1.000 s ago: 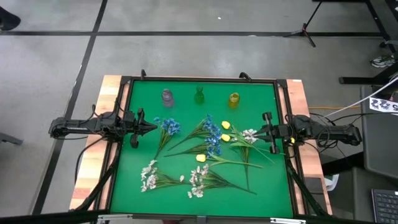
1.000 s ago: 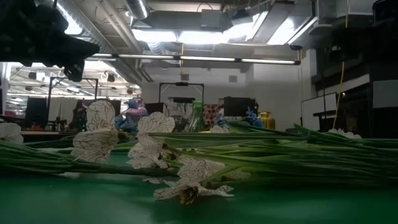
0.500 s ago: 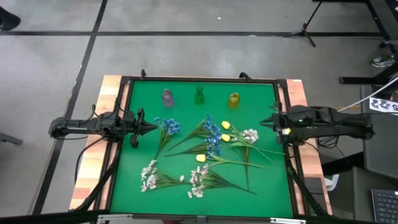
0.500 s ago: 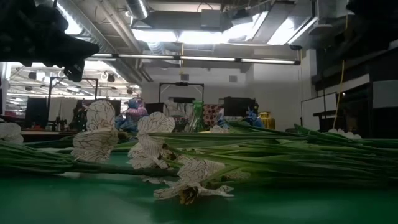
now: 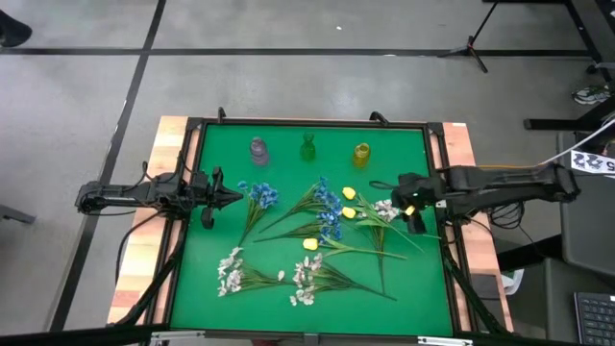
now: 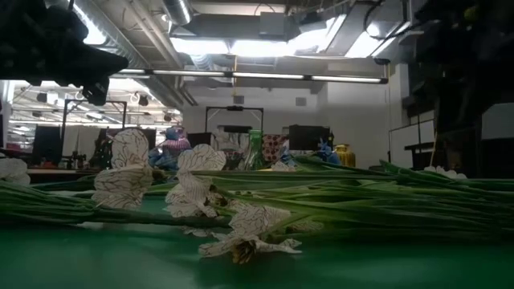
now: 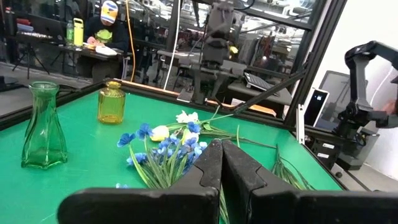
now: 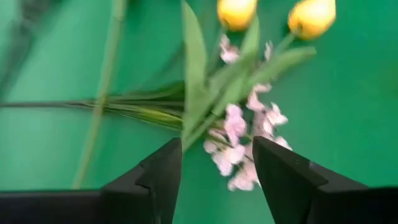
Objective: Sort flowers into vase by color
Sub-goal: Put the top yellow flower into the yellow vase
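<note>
Covering the table, green mat (image 5: 288, 163) holds flowers (image 5: 327, 207).

The right gripper (image 5: 410, 207), which a second ago sits at the table's right edge and then draws back outward, now reaches in over the green mat and hangs with its fingers (image 8: 283, 180) spread above the white flower spray (image 5: 386, 208) beside the two yellow buds (image 5: 348, 195).

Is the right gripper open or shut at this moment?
Open. The right gripper has its fingers spread, with the white spray showing between them.
</note>
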